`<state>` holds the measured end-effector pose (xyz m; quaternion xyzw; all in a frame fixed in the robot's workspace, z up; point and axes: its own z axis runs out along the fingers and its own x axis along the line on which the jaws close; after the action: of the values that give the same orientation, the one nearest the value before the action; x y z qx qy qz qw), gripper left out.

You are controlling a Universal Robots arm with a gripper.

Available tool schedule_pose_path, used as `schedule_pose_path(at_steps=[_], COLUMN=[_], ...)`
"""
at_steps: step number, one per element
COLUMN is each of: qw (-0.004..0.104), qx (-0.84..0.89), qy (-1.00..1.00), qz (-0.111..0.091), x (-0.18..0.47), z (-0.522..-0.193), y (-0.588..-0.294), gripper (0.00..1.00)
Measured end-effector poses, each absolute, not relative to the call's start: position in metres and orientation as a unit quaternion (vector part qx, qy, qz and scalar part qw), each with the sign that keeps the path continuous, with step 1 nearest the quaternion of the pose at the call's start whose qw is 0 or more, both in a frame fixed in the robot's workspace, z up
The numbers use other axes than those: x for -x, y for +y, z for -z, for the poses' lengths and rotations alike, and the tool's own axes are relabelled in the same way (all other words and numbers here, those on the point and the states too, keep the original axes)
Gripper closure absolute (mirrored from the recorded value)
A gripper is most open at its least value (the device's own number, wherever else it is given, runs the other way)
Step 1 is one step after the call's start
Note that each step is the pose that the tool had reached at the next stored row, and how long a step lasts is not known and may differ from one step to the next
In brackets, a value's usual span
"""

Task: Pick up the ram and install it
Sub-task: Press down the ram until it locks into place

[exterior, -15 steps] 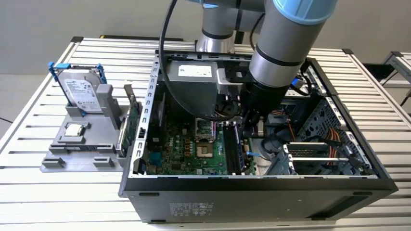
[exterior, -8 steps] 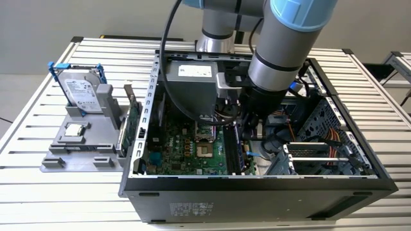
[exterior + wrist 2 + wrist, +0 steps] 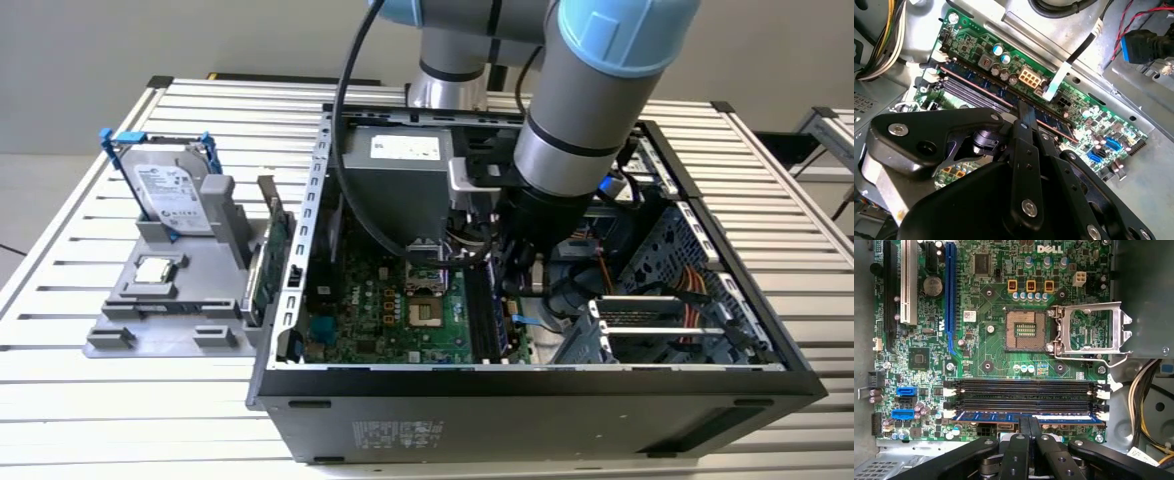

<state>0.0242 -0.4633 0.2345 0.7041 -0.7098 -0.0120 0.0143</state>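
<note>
**Print in view, none of it spelled out**

White logo lettering stands on the green motherboard, with a small white sticker beside the blue slot; the ram carries a pale label strip; in the exterior view, labels sit on the hard drive, the power supply and the computer case, all too small to read.

We find the ram in the outermost memory slot of the motherboard, the gripper directly upon it, the empty processor socket beyond the other slots, and a fixture tray at the exterior view's left of the case.
</note>
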Motion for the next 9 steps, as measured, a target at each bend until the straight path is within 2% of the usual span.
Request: schedule_pose_path(at_steps=[9], qw=[0.014], qx=[-0.704], qy=[-0.710], qz=[0.012], x=[-0.0242], z=[-0.2329], y=[-0.4632], gripper=[1.00])
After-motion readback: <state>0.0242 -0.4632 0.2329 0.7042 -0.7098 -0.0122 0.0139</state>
